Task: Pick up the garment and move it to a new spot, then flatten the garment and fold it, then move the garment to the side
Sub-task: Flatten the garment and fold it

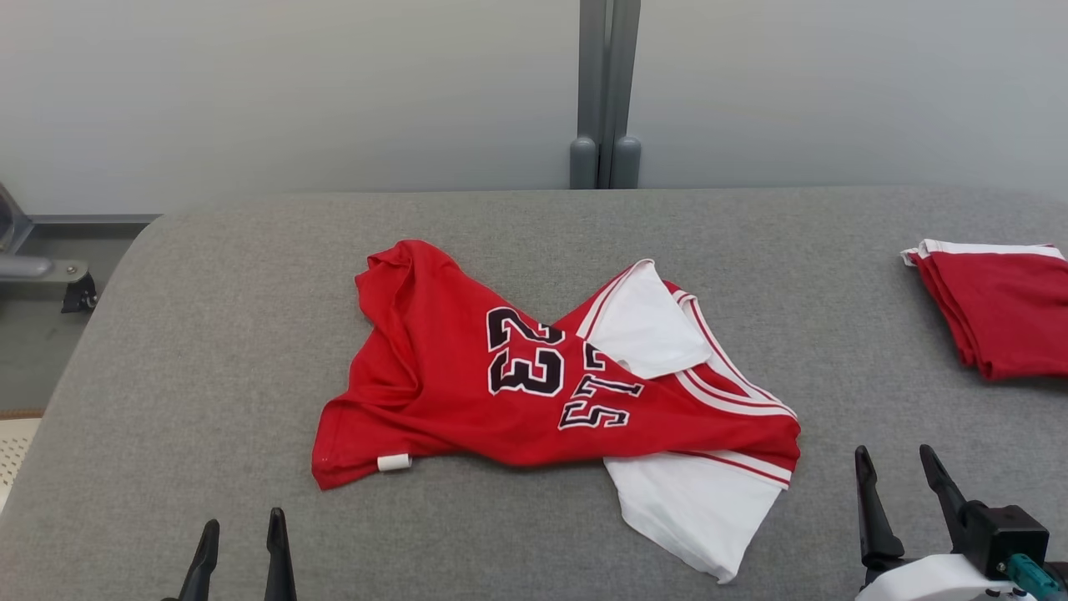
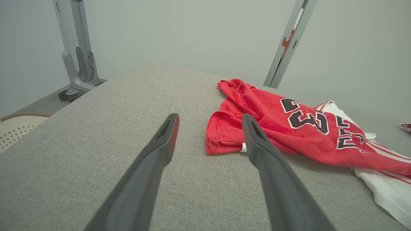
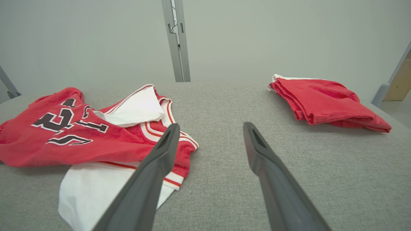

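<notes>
Left gripper point(image 1: 242, 522) held released, empty, above near bench point(image 1: 192, 351) edge. Crumpled red-and-white garment point(image 1: 467, 401), number 23 displayed, laid mid-bench. Right gripper point(image 1: 894, 456) held released, empty. Folded red cloth point(image 1: 1001, 309) placed far right.

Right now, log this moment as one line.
jersey: crumpled, untouched | left gripper: open, empty | right gripper: open, empty | folded garment: far right

The crumpled red and white cloth jersey point(image 1: 467, 392) looks soft and matt. The grey table top point(image 1: 209, 334) is covered in rough woven fabric. The folded red cloth garment point(image 1: 1001, 317) at the far right is matt too. The grey metal posts point(image 1: 605, 92) are smooth. The long dark fingers point(image 3: 273, 179) of the right gripper point(image 1: 894, 453) look like matt plastic.
</notes>
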`<state>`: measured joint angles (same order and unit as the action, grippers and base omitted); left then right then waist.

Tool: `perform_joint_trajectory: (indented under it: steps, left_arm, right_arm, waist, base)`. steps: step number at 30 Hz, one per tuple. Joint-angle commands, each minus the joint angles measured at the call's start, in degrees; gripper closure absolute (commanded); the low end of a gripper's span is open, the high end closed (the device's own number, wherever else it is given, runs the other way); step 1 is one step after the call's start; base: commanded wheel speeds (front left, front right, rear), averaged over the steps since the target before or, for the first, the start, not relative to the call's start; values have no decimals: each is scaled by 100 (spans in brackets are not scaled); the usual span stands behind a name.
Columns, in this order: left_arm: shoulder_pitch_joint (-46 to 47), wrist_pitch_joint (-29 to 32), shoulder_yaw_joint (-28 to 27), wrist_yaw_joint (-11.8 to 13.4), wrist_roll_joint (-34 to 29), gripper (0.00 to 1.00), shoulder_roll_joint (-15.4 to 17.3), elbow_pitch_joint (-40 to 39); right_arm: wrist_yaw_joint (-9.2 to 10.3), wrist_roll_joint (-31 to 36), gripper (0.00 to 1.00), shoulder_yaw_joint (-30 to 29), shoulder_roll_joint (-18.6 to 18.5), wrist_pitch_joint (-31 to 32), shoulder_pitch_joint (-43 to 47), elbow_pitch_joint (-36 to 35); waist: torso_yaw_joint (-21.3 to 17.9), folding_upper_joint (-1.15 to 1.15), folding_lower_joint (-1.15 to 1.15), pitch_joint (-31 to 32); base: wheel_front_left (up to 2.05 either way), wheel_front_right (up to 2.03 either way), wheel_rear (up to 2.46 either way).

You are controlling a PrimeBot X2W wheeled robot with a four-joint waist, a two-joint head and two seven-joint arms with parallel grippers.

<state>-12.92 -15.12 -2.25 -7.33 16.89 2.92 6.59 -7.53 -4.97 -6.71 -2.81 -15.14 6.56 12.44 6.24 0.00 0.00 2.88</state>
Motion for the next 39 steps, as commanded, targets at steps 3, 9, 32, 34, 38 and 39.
perform_joint_trajectory:
  steps: [3,9,32,34,38,39]
  left_arm:
    - [62,-2,22,-23,-59,0,0,18]
    - [101,-2,122,-22,-23,0,-1,-10]
    - [439,-2,775,-23,226,0,394,383]
    - [497,-2,954,-23,290,0,546,457]
    - [715,-2,1194,-21,377,0,866,757]
    - [809,15,1287,-21,423,0,976,901]
  right_arm:
    - [9,-45,0,40,-16,2,54,18]
    - [9,-75,0,119,-16,2,64,34]
    - [8,-347,0,242,-13,2,-130,69]
    - [8,-405,0,302,-14,2,-222,-23]
    - [8,-320,0,798,-6,116,-365,146]
    - [8,-268,0,1003,-9,319,-464,196]
  waist:
    - [-13,0,0,5]
    - [-89,0,0,-26]
    - [-272,0,0,-114]
    - [-289,0,0,-125]
    - [-310,0,0,-149]
    - [-313,0,0,-166]
  base:
    - [0,0,0]
    - [0,0,0]
    - [0,0,0]
    - [0,0,0]
    - [0,0,0]
    - [0,0,0]
